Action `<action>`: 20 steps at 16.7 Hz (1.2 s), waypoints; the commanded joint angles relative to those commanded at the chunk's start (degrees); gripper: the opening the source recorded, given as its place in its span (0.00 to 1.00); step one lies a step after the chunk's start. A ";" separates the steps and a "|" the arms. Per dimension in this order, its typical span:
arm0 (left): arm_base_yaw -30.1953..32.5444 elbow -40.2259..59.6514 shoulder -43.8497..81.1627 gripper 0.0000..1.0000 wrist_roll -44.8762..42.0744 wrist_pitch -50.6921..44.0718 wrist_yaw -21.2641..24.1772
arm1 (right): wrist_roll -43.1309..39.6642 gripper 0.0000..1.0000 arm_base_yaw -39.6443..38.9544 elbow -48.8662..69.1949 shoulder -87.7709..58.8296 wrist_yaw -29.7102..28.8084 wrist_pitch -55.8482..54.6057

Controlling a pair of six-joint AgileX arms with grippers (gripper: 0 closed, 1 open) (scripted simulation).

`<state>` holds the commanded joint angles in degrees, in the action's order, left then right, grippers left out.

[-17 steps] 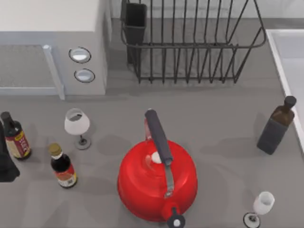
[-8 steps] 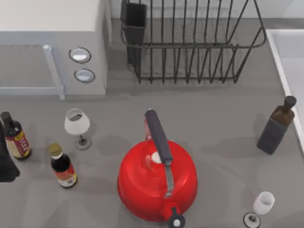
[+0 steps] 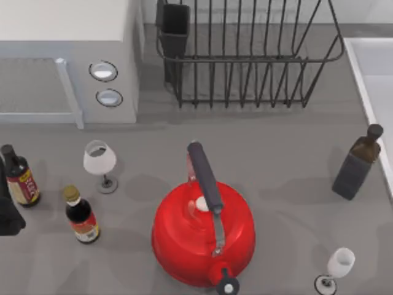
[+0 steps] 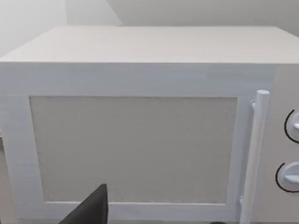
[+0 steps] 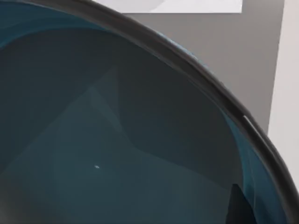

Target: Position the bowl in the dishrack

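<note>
Nearest to us, the bowl (image 5: 117, 140) sits right under our right arm's wrist camera, its teal inside spread across that view with the dark rim curving from the upper left to the lower right. We cannot tell whether the right gripper is clamped on it or merely close above it.

On the table (image 3: 276, 141) nothing has shifted over the last second. The red kettle (image 3: 202, 236) at lower centre of the top view, the small wine glass (image 3: 339, 264) at lower right, the two sauce bottles (image 3: 80, 215) (image 3: 19, 175) and the other wine glass (image 3: 99, 158) at left, and the dark bottle (image 3: 356, 166) at right all stand where they stood. Our left arm (image 3: 7, 212) stays parked at the left edge, facing the microwave (image 3: 67, 37) (its grip state we cannot tell either).

Farthest off, the dishrack (image 3: 245, 58) along the upper edge holds no bowl, its utensil cup (image 3: 175, 27) at its left corner. We judge the task barely advanced: the bowl is not yet carried to the rack, and the tall kettle stands between
</note>
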<state>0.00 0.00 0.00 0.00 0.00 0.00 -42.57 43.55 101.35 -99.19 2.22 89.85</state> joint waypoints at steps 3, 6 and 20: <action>0.00 0.00 0.00 1.00 0.00 0.00 0.00 | 0.52 0.00 -0.73 -0.16 -0.13 -0.45 -0.64; 0.00 0.00 0.00 1.00 0.00 0.00 0.00 | 4.05 0.00 -6.19 -0.48 0.23 -4.40 -5.26; 0.00 0.00 0.00 1.00 0.00 0.00 0.00 | 36.29 0.00 -81.51 -11.89 9.67 -46.46 -64.51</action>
<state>0.00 0.00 0.00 0.00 0.00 0.00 -6.29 -37.96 89.46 -89.52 -44.24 25.34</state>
